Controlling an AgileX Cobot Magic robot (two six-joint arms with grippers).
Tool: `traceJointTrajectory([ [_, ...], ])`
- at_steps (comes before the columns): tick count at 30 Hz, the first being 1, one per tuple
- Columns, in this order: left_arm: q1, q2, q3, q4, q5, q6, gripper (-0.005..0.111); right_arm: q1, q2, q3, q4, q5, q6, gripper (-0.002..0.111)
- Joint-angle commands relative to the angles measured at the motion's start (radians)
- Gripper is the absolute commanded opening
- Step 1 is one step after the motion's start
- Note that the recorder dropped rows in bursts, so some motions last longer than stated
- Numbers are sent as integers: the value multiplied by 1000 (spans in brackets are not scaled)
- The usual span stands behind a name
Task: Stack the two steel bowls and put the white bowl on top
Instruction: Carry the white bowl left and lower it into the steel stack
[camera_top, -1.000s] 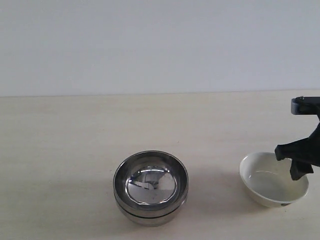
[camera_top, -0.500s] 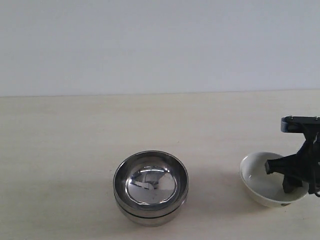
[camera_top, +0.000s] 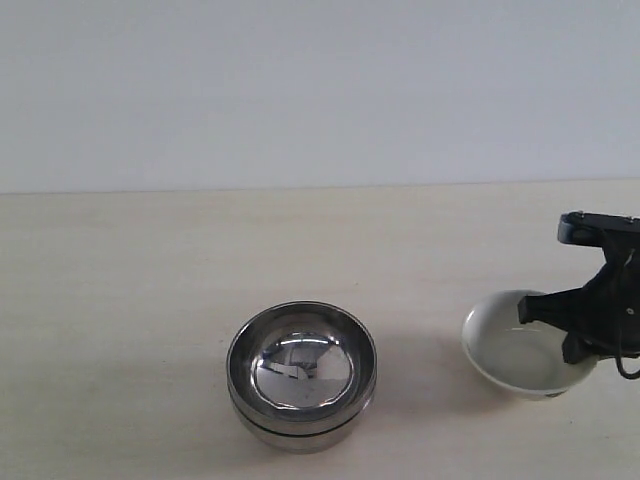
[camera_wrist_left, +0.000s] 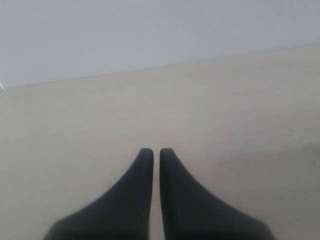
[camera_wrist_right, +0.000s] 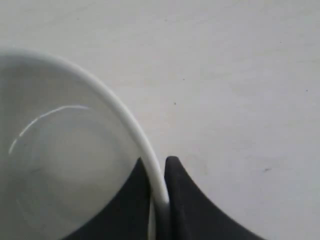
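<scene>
**Steel bowls nested, white bowl gripped**

The two steel bowls (camera_top: 301, 375) sit nested on the table (camera_top: 120, 300). Well apart from them, the right gripper (camera_wrist_right: 159, 165) pinches the rim of the white bowl (camera_top: 505, 352). The left gripper (camera_wrist_left: 151, 156) is clenched on nothing. What seems left is setting the white bowl on the stack.

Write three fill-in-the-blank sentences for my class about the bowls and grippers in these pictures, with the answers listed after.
1. The two steel bowls sit one inside the other, so they are already ____.
2. The right gripper pinches the white bowl by its ____.
3. The left gripper is shut and holds ____.
Missing words: stacked; rim; nothing.
</scene>
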Motion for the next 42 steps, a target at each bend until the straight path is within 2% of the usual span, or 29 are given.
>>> traceJointTrajectory([
  [1,1,-2,3,-9,0,3,4,-2,-68,5,196,15,-197,0],
  [5,1,-2,3,-9,0,3,4,-2,-144,5,380,44,-355,0],
  [11,1,-2,3,-9,0,3,4,-2,-244,3,546,112,-491,0],
  [15,1,-2,3,-9,0,3,4,3,-267,-54,638,299,-547,0],
  [18,1,-2,3,-9,0,3,4,60,-267,-95,681,388,-584,0],
  [20,1,-2,3,-9,0,3,4,135,-267,-104,681,374,-580,0],
  [25,1,-2,3,-9,0,3,4,316,-234,-104,681,210,-538,0],
  [28,1,-2,3,-9,0,3,4,388,-187,-106,681,136,-511,0],
  [33,1,-2,3,-9,0,3,4,439,-86,-162,679,133,-475,0],
  [42,1,-2,3,-9,0,3,4,439,19,-204,664,120,-456,0],
])
